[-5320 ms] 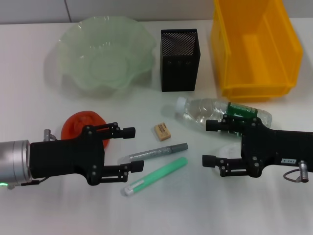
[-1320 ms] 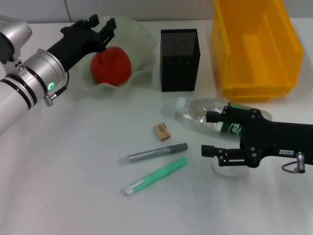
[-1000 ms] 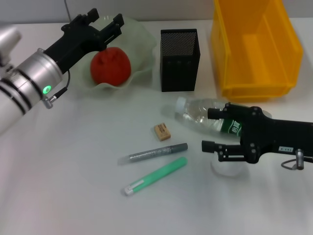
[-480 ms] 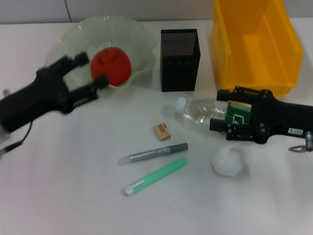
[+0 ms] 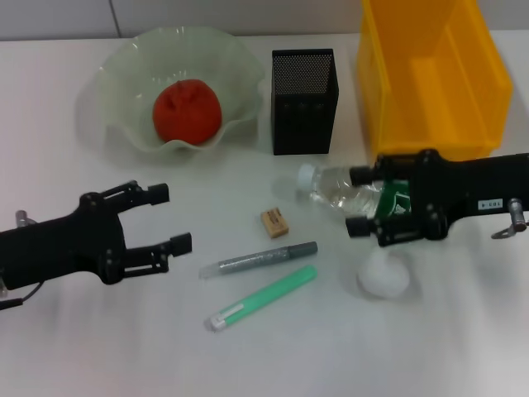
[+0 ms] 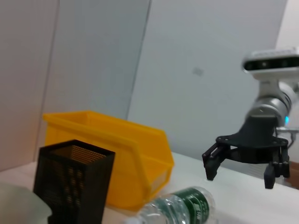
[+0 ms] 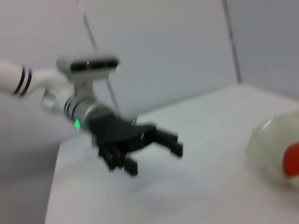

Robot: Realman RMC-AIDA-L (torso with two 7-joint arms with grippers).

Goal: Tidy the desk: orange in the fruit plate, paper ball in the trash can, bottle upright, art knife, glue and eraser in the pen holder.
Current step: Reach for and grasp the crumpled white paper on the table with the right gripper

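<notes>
**Orange in plate; right gripper at bottle**

The left gripper hovers low over the table, jaws wide open and empty. The orange sits in the fruit plate. Eraser, art knife and glue lie near centre. The right gripper is spread open above the lying bottle; the paper ball lies just beside it.
</notes>
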